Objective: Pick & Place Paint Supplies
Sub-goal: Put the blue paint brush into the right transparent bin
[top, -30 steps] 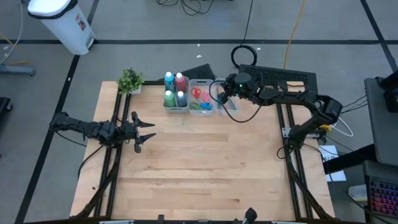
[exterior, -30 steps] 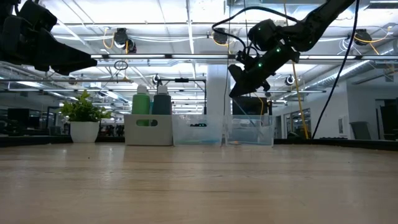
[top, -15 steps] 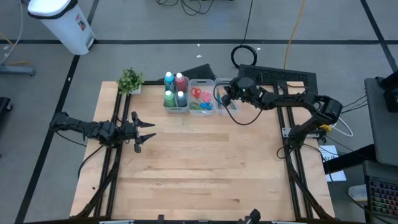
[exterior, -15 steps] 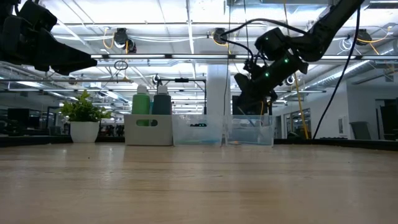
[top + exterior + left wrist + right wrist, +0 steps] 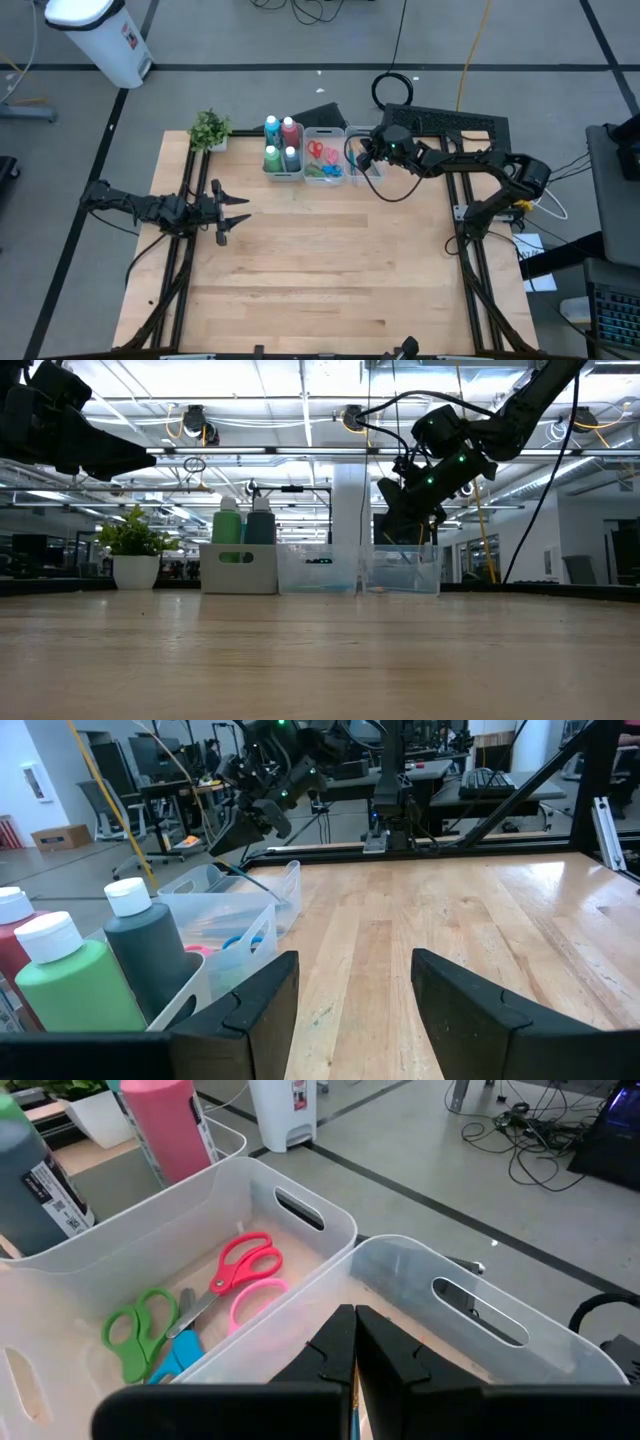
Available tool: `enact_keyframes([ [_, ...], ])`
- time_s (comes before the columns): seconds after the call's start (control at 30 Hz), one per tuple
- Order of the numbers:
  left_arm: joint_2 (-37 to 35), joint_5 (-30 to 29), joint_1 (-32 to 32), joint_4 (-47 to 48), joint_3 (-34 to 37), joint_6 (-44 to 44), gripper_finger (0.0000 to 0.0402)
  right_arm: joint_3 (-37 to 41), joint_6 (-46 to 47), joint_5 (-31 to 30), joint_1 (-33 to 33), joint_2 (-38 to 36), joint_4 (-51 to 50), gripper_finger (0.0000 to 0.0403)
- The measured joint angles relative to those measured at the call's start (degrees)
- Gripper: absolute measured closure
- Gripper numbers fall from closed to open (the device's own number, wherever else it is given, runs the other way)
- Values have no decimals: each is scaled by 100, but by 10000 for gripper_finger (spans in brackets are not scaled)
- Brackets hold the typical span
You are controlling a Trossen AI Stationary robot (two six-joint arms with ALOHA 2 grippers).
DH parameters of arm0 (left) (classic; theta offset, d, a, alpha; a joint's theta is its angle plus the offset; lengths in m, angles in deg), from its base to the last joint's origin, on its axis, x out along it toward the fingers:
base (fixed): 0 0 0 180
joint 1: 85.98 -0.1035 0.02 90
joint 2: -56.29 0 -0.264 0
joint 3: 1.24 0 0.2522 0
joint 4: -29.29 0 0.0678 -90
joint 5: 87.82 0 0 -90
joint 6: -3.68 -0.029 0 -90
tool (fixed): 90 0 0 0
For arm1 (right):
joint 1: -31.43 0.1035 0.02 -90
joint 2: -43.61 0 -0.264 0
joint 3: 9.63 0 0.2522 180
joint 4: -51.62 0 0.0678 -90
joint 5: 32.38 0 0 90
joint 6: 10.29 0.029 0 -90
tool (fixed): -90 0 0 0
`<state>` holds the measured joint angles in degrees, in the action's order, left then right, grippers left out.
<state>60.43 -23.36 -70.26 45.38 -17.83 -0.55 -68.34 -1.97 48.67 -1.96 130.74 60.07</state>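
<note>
Since a second ago, the right gripper (image 5: 366, 156) has slid a little way to the right and dipped lower over the row of bins. The left arm has not moved at all.

The landmark here is the middle bin (image 5: 324, 158), the clear one with the scissors in it. The right gripper hangs just to the right of it, above the end bin (image 5: 470, 1330). Its two fingers (image 5: 352, 1342) are pressed tight together. I cannot tell if a thin thing is pinched between them.

Inside the middle bin lie the scissors. The red scissors (image 5: 240, 1265) sit next to the pink scissors (image 5: 252, 1297). The green scissors (image 5: 135, 1330) lie beside them, and a bit of blue scissors (image 5: 175, 1353) shows just to the right of the green ones.

Just to the left of the middle bin is the bottle bin (image 5: 283, 152). Four paint bottles stand up in it: the blue bottle (image 5: 271, 129), the pink-red bottle (image 5: 289, 129), the green bottle (image 5: 270, 157) and the dark grey bottle (image 5: 291, 158).

Farther left of the middle bin stands a small potted plant (image 5: 210, 129) at the table's back corner.

The left gripper (image 5: 232, 211) waits well apart from the middle bin, over the left side of the wooden table (image 5: 330, 270). Its fingers (image 5: 245, 1010) are spread apart and hold nothing.
</note>
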Motion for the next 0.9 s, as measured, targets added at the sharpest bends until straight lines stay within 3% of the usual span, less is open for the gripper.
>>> enact_keyframes([
  [0.73, 0, 0, 0, 0, -1, 0, 199, 0, 139, -175, 0, 0, 3, 403],
  [0.9, 1, 0, -2, 0, 0, 0, 199, 0, 131, -175, 0, 0, 4, 384],
])
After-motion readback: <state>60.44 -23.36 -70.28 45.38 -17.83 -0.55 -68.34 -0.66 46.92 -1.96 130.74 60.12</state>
